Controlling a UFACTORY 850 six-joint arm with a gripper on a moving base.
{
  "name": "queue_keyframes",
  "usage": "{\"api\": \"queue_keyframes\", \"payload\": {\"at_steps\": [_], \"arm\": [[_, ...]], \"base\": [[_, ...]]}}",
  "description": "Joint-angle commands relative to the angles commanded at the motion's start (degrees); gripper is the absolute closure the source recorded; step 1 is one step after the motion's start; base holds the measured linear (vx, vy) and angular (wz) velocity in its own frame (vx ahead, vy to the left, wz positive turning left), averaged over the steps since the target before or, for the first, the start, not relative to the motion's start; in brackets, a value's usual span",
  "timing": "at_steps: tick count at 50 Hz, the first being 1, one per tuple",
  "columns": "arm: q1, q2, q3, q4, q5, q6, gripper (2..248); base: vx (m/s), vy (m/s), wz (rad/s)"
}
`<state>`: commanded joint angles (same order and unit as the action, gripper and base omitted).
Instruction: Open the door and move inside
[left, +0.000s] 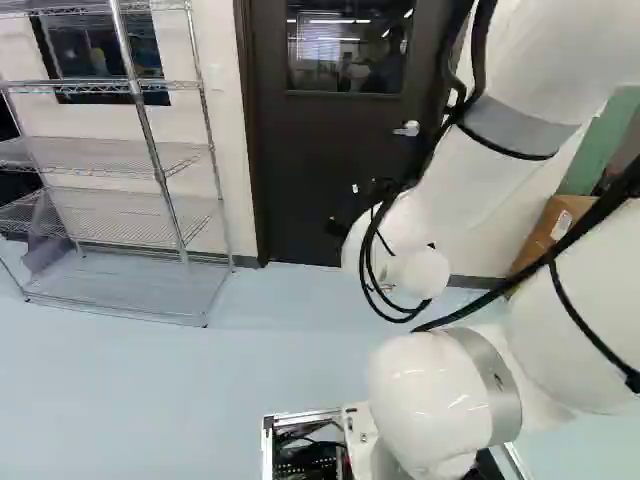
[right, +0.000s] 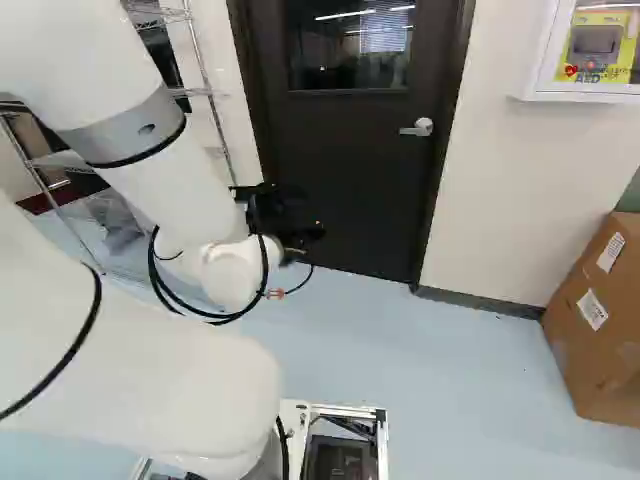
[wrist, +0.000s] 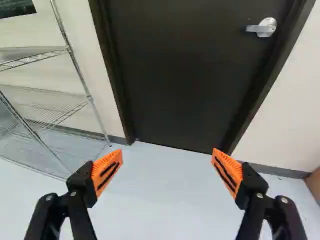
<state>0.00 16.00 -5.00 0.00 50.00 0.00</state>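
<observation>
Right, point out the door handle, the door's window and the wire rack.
Door handle (wrist: 258, 29): wrist view, on the lever.
Door window (right: 348, 52): right base view, on the glass near its middle.
Wire rack (left: 100, 153): left base view, on one of its shelves.

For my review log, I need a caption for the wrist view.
Open gripper facing the closed dark door, its lever handle untouched, wire shelving alongside.
</observation>
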Motion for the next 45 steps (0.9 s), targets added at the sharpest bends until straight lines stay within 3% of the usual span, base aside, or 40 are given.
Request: {"api": "queue_keyframes", "payload": {"at_steps": [45], "arm": [[0.00, 0.00, 0.00, 0.00, 0.00, 0.00, 3]], "base": [[0.000, 0.000, 0.000]]}}
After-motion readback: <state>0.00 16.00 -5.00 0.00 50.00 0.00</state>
